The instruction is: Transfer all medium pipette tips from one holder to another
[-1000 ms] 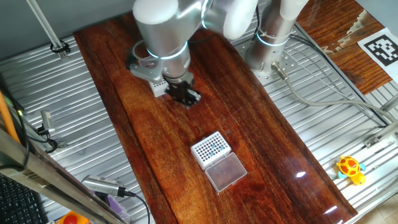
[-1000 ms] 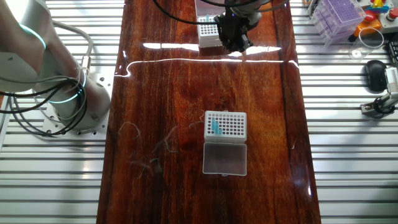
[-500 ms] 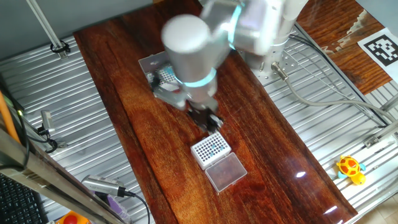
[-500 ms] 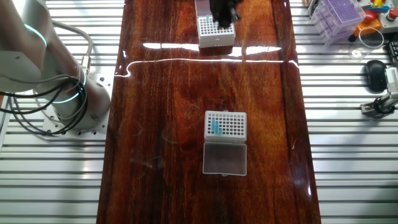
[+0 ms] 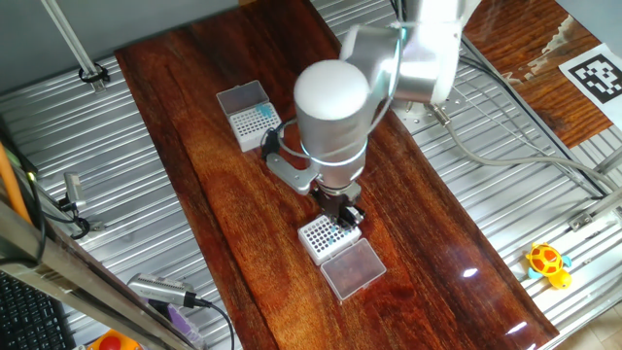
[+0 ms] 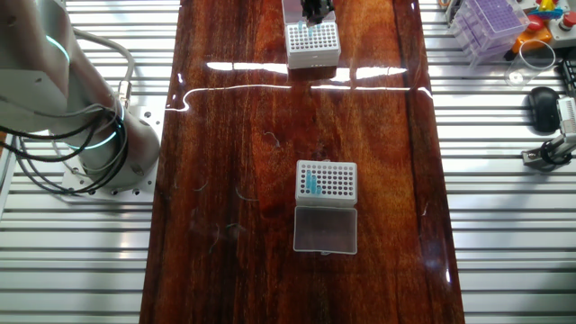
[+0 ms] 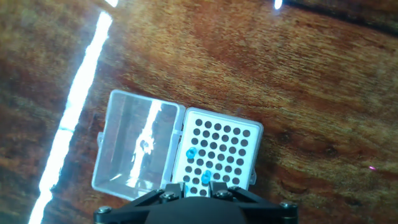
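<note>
Glossy wooden table (image 5: pixel 224 194) (ribbed metal around), gripper (image 5: pixel 342 213) over holder (image 5: pixel 321 236), grip state unclear

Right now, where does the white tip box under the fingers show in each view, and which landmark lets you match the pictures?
One fixed view: the box sits just below centre, its clear lid at lower right.
The other fixed view: the box is at the top edge, near the middle.
Hand view: the box is right of centre, lid on its left.
Landmark: the dark fingers sit over this box in every view.
</note>
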Available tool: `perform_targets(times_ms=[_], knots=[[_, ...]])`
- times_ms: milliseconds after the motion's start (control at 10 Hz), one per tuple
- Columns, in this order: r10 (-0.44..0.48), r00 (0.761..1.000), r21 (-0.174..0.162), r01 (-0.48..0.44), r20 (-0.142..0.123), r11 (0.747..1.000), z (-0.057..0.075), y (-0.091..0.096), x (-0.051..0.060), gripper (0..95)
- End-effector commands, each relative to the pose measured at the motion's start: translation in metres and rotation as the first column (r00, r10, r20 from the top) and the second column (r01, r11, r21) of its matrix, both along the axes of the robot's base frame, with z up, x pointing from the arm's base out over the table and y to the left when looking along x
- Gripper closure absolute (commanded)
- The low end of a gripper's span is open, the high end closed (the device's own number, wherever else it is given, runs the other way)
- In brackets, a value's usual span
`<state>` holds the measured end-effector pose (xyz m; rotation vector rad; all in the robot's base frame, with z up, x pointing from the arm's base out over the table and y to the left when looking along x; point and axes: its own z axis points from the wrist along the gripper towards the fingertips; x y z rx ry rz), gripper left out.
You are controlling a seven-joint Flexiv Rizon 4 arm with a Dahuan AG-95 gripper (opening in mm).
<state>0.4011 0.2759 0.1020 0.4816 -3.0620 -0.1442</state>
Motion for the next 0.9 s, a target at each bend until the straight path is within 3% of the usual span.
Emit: perform_targets(times_ms=[100, 900], knots=[[-0.001, 1.0, -0.008, 0.001, 0.007, 1.0, -0.007, -0.001, 0.002, 76.0], [0.01, 1.0, -0.028, -0.009, 0.026, 1.0, -0.022, -0.005, 0.004, 76.0]])
